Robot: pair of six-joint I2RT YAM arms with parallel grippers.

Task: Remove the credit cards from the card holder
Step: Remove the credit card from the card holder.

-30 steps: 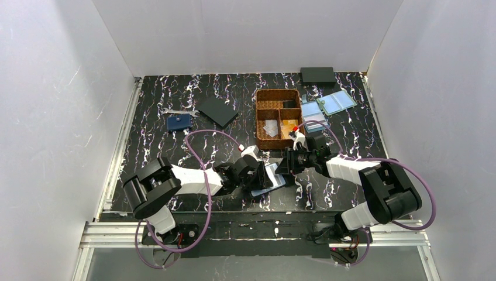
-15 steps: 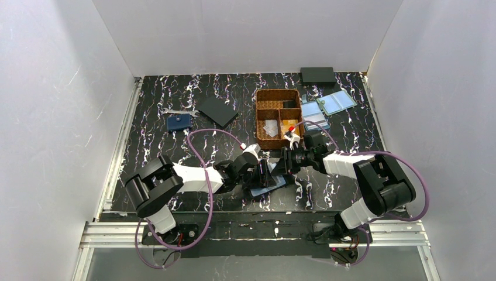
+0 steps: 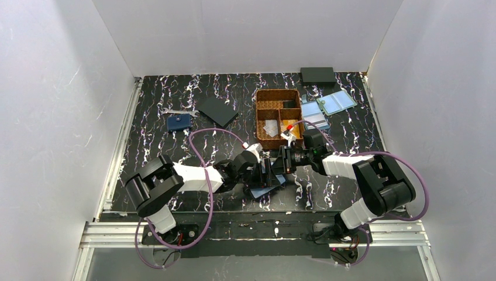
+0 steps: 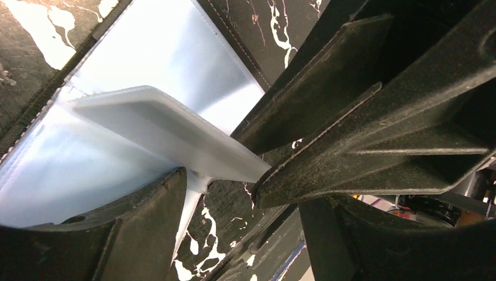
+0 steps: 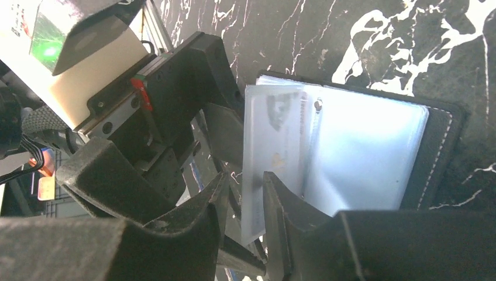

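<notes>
Just blurred print on clear sleeve between right claw's fingers

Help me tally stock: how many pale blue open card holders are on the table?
3: the card holder at front centre; a near holder just right of the woven tray; a far holder behind-right of that. Others may be hidden.

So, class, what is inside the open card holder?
Inside the card holder: clear sleeves, one of them tilted up. Whether any cards lie beneath is hidden.
</notes>
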